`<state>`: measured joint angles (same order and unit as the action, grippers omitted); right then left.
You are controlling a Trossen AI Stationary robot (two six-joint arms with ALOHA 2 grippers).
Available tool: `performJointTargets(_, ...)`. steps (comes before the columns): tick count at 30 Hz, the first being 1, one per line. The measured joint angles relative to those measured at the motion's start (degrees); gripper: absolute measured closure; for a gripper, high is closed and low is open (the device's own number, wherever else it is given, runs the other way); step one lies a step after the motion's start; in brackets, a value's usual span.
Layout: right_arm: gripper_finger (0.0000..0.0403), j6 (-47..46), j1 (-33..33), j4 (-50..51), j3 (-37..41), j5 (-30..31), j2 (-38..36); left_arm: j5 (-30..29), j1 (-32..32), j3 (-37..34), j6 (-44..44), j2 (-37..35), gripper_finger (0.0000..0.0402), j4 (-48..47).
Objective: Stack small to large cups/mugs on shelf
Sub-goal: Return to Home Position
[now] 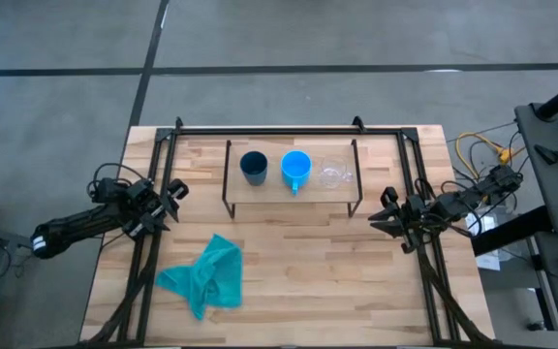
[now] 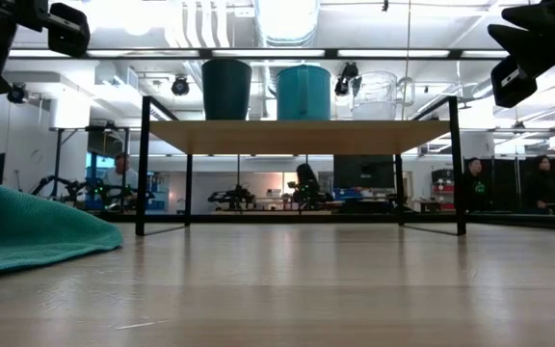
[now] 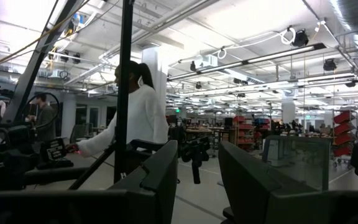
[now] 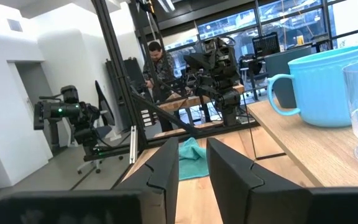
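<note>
While the dark teal cup, blue mug and clear glass cup line the shelf, your left arm and right arm flank it, jaws spread; a careless swing could clip its legs.

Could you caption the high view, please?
Dark cup, blue mug and clear glass line the shelf; left gripper and right gripper wait aside.

I count three cups on the one shelf: one dark teal cup, one bright blue mug with a single handle, and one clear glass cup. There is one worktop under the shelf and one teal cloth in front of it. I have two pincers, my left pincer and my right pincer, one off each end of the shelf.
</note>
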<state>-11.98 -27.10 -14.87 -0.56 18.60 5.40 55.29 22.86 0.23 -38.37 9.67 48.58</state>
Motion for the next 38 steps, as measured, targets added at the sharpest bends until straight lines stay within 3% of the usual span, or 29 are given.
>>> performJointTargets(38, 0.0323, 0.0, 0.0, 0.0, 0.0, 0.0, 0.0, 0.0, 0.0, 0.0, 0.0, 0.0, 0.0296, 0.0)
